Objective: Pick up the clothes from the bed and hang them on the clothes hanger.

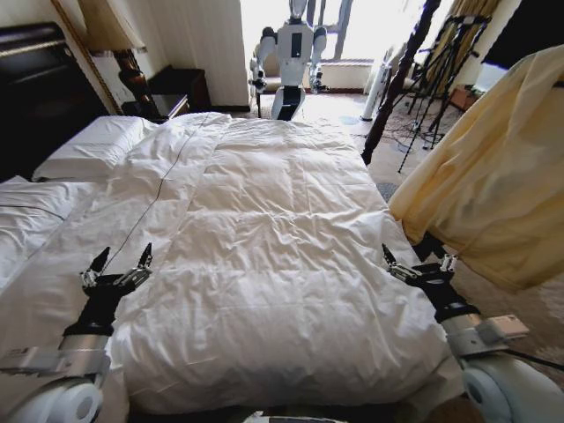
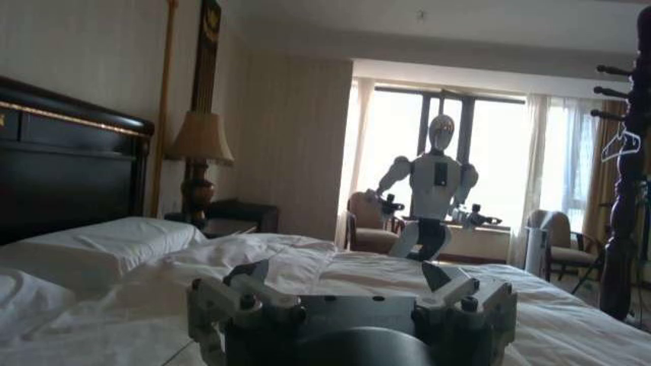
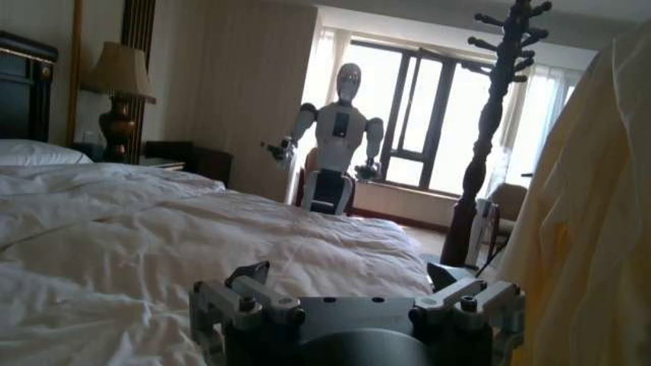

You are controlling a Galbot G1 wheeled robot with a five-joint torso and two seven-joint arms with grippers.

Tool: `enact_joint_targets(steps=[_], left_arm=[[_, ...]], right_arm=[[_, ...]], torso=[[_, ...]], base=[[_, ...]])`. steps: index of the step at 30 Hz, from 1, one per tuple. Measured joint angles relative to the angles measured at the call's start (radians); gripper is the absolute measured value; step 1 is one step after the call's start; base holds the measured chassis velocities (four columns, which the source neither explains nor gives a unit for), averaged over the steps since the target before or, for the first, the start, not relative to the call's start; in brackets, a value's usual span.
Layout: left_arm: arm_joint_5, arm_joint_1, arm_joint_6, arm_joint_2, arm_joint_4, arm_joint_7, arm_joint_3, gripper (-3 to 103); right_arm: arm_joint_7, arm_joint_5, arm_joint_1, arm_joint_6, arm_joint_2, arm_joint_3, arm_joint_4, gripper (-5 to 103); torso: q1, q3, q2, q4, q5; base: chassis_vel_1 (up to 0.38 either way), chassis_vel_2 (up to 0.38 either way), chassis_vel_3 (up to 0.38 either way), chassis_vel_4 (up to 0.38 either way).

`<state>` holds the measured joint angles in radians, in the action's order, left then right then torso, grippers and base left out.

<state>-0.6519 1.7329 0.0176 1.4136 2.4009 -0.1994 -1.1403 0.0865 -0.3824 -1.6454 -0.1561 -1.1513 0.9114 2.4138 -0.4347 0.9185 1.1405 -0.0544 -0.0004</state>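
With the clothes [image 1: 493,189] hanging beside the bed [image 1: 291,229], we hold left tool [image 1: 117,263] and right tool [image 1: 418,261] apart, empty; task looks done.

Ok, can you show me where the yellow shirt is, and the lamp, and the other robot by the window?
yellow shirt [image 1: 493,189], head view, on the middle of its hanging cloth.
lamp [image 2: 200,139], left wrist view, on its shade.
other robot [image 3: 339,126], right wrist view, on its chest.

Window [image 3: 428,130] glare, dim backlit room
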Motion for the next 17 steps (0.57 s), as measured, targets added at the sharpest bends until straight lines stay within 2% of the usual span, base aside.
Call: enact_joint_targets(steps=[17], left_arm=[[0.0, 0.0, 0.0, 0.0, 0.0, 0.0, 0.0, 100]], right_arm=[[0.0, 0.0, 0.0, 0.0, 0.0, 0.0, 0.0, 100]], torso=[[0.0, 0.0, 0.0, 0.0, 0.0]], base=[[0.0, 0.0, 0.0, 0.0]])
